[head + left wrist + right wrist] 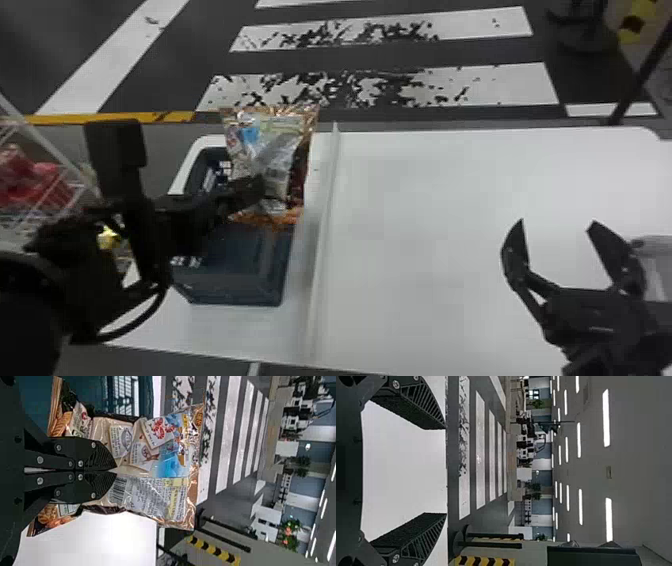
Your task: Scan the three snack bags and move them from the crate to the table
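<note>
At 10 o'clock in the head view, a snack bag [287, 145] is held upright over the crate [240, 280], its middle pinched between the left gripper's [259, 187] fingers, presumably so the rim can be cleared. At 4 o'clock, the right gripper [556, 223] is held spread and empty above the table [425, 200], perhaps ready for a handover.

head view looks forward and down from above; 2 closer wrist views face ahead, sharing the striped floor [500, 92]

The left end effector [259, 184] pinches its fingertips together; the right end effector [557, 221] gapes wide.
</note>
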